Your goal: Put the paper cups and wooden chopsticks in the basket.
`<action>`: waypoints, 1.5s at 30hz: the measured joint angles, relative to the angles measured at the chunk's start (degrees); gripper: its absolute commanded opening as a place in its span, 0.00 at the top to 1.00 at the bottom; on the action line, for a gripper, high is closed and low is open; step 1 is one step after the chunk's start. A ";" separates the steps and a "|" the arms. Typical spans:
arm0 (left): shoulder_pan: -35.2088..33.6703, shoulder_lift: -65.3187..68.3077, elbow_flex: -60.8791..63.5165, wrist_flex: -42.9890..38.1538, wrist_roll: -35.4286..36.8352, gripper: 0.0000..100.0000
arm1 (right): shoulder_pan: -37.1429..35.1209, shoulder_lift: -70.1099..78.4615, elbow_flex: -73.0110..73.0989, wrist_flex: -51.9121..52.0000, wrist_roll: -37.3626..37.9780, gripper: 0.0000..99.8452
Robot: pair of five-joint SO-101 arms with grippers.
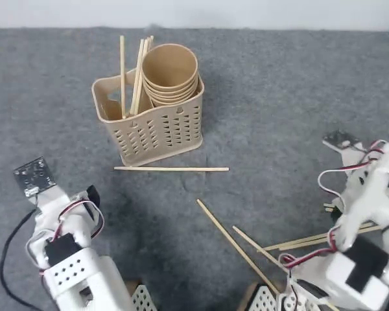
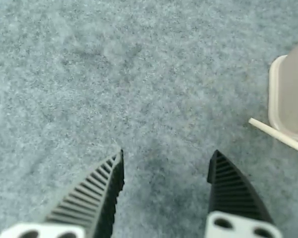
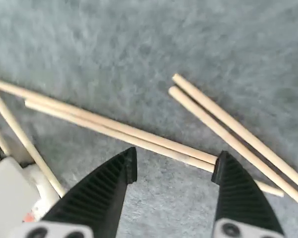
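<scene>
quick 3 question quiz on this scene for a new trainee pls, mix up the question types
1. True or false: the paper cups are stacked and standing inside the basket.
2. Pick one. The chopstick nearest the basket's front is:
A) leaning upright inside it
B) lying flat on the carpet in front of it
C) held in a gripper
3. Short answer: the right gripper hangs with its jaws open. What lies directly beneath it?

Key: 1 true; 2 B; 3 loose chopsticks on the carpet, not gripped.
</scene>
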 measured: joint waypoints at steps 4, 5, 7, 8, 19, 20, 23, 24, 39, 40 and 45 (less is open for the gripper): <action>0.00 0.00 0.00 0.00 -1.58 0.74 | 1.41 3.87 0.00 -2.64 3.16 0.74; 0.09 0.00 0.00 0.00 -1.67 0.74 | 1.58 5.10 0.00 -3.96 3.34 0.74; 0.09 0.00 0.00 0.00 -1.76 0.74 | 1.85 7.91 0.00 -7.03 3.34 0.74; 0.00 0.00 0.00 0.00 -1.76 0.74 | 1.85 8.88 -0.18 -8.35 3.34 0.74; 0.09 0.00 0.00 0.00 -1.93 0.74 | 1.93 13.01 -1.41 -14.77 3.69 0.78; 0.00 0.00 0.00 0.00 -1.93 0.74 | 1.93 13.01 -1.41 -14.86 3.69 0.83; -0.09 0.00 0.00 0.00 -1.93 0.74 | 2.99 13.27 -1.85 -15.91 3.69 1.00; -0.09 0.00 0.00 0.00 -1.93 0.74 | 3.25 13.63 -2.81 -16.53 3.69 0.98; 0.00 0.00 0.00 0.00 -1.93 0.74 | 8.18 14.15 -16.97 -8.53 3.96 0.99; 0.00 0.00 0.00 0.00 -1.93 0.74 | 8.18 14.15 -18.99 -6.24 3.96 0.99; 0.00 0.00 0.00 0.00 -1.93 0.74 | 8.18 14.15 -27.08 3.69 3.96 0.98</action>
